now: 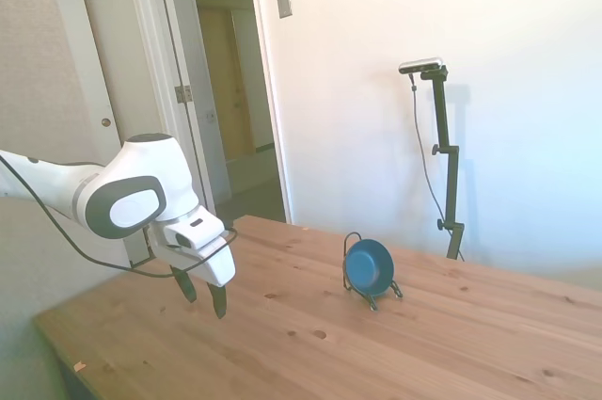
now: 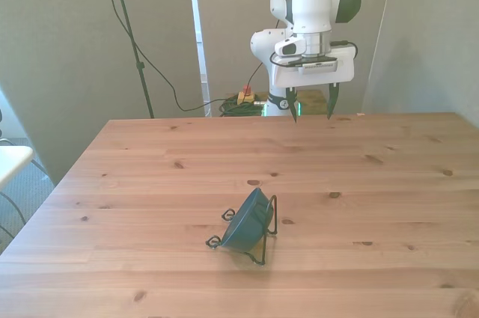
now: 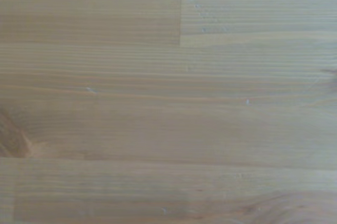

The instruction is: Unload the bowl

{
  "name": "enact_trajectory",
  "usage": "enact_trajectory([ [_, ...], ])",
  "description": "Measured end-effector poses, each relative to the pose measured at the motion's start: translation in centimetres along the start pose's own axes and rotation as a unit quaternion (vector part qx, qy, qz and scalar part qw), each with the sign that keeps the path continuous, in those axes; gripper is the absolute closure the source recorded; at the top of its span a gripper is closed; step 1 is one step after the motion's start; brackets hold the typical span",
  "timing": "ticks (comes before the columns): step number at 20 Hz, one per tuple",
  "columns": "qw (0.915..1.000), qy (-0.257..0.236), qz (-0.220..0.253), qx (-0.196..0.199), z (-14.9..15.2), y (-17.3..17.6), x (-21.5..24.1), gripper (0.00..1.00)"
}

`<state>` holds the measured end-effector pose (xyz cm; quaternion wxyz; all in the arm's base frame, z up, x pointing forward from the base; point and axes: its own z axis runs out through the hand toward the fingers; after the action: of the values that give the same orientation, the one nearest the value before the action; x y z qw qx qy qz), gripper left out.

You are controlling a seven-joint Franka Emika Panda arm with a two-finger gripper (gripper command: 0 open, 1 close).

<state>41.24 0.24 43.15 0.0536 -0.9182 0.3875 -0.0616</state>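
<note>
1. Hanging above the desk's (image 2: 150,161) far edge, the pincer (image 2: 313,103) is seen spread and empty, fingers pointing down.
2. The bowl (image 2: 248,220) is propped on edge in a black wire stand (image 2: 266,237), well apart from the pincer, nearer the camera and toward the front view's left.
3. Nothing is seen between them; only bare wood is shown in the wrist view.

The small, round, smooth teal-blue bowl (image 2: 248,222) is standing on edge, leaning tilted in a thin black wire stand (image 2: 268,230), well apart from the fingers (image 2: 331,102).
</note>
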Motion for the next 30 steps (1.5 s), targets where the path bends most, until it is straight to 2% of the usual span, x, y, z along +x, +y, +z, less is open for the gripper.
enact_trajectory([
  [4,0.9999,0.006,0.002,-0.008,0.0,0.7,0.8,0.0],
  [7,0.9999,0.013,0.004,0.006,-1.2,2.4,3.3,0.0],
  [11,0.9981,0.028,-0.028,0.047,-3.0,4.9,8.1,0.0],
  [14,0.9945,0.026,-0.048,0.089,-3.3,6.0,11.6,0.0],
  [21,0.9814,0.065,-0.075,0.164,-4.8,8.3,18.3,0.0],
  [25,0.9742,0.084,-0.091,0.189,-3.8,8.6,22.3,0.0],
  [30,0.9697,0.087,-0.135,0.184,-0.9,6.8,26.2,0.0],
])
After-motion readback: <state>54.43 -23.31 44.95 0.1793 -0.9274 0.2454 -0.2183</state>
